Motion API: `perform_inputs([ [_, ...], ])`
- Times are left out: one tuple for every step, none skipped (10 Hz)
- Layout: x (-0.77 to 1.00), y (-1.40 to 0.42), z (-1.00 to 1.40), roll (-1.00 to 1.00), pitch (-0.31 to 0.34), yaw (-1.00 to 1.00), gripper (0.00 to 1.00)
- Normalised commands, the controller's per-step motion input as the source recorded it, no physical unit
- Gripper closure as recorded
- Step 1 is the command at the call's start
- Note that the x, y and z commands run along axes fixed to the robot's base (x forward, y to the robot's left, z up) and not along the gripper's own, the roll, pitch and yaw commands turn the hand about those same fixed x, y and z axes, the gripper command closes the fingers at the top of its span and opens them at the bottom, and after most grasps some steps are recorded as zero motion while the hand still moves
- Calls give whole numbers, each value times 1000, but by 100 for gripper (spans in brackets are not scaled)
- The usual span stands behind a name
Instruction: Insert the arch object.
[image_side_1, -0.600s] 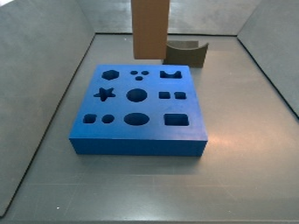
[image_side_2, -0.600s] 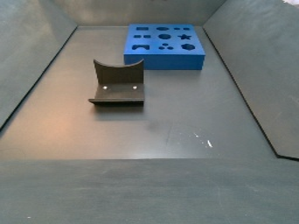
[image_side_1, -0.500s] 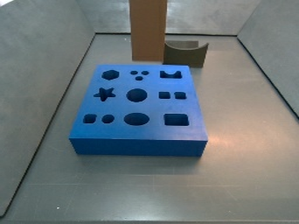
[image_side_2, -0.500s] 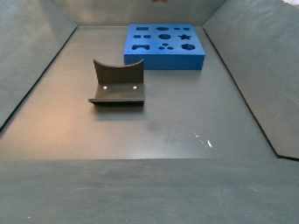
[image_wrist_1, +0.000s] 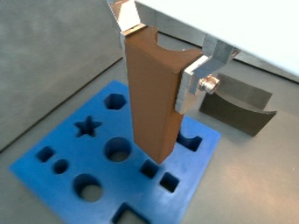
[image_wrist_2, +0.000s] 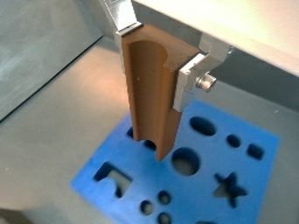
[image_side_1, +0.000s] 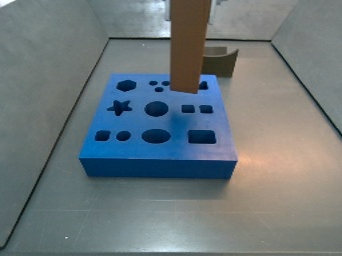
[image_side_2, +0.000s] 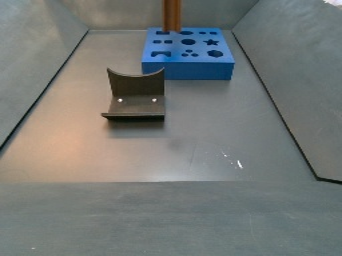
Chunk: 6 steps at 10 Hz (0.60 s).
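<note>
The arch object (image_side_1: 190, 45) is a tall brown wooden prism that hangs upright over the middle of the blue board (image_side_1: 160, 150). Its lower end is clear above the board's top near the pair of square holes. My gripper (image_wrist_1: 159, 52) is shut on the prism's upper end, one silver finger (image_wrist_1: 126, 17) on each side. One wrist view shows its flat face, the other its hollowed face. In a side view only the prism's lower part (image_side_2: 173, 12) shows, above the board (image_side_2: 187, 55).
The dark fixture (image_side_2: 134, 95) with a scooped top stands on the grey floor apart from the board, and shows behind the prism (image_side_1: 222, 60). The board has several shaped holes, among them a star (image_side_1: 120, 106). Grey walls enclose the floor.
The prism, held in my gripper, has moved from behind the board's far edge to over the board and stands lower, its end now above the board by the pair of square holes.
</note>
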Motion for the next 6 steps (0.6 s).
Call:
perform_inputs([
  [149,349,-383,81,60,0,100],
  [69,323,-371,90,57,0,100],
  [66,329,-380,64,43,-160,100],
  [37,397,-343,31,50,-183,100],
  [114,500,-306,0,63,-160,100],
  [306,494,-360,-34,6,-469,100],
])
